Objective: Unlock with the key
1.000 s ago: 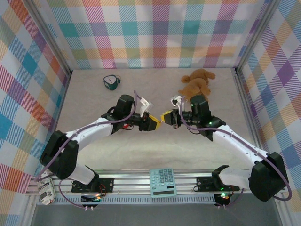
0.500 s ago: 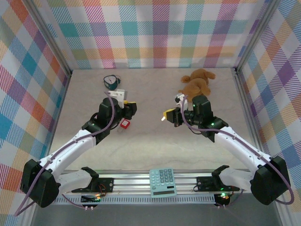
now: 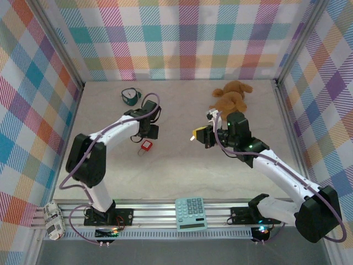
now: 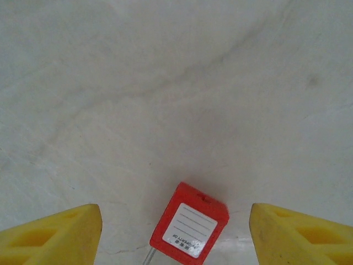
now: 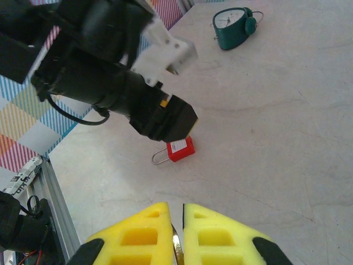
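The tiny slim dull-metal key (image 5: 176,243) shows as a thin sliver pinched between the closed yellow jaws of the right gripper (image 3: 197,135), held well apart from the red square padlock (image 3: 146,145). The padlock lies loose on the pale surface (image 3: 220,176), just beneath the left gripper (image 3: 149,131), whose jaws stand open and empty. Whether the shackle is latched cannot be told, so inserting and turning the key appears left to do.

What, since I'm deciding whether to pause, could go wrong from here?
The red square padlock lies loose below the open left end effector; pushed, it may just slide. The thin dull-metal key, pinched in the shut right end effector, could twist or slip.
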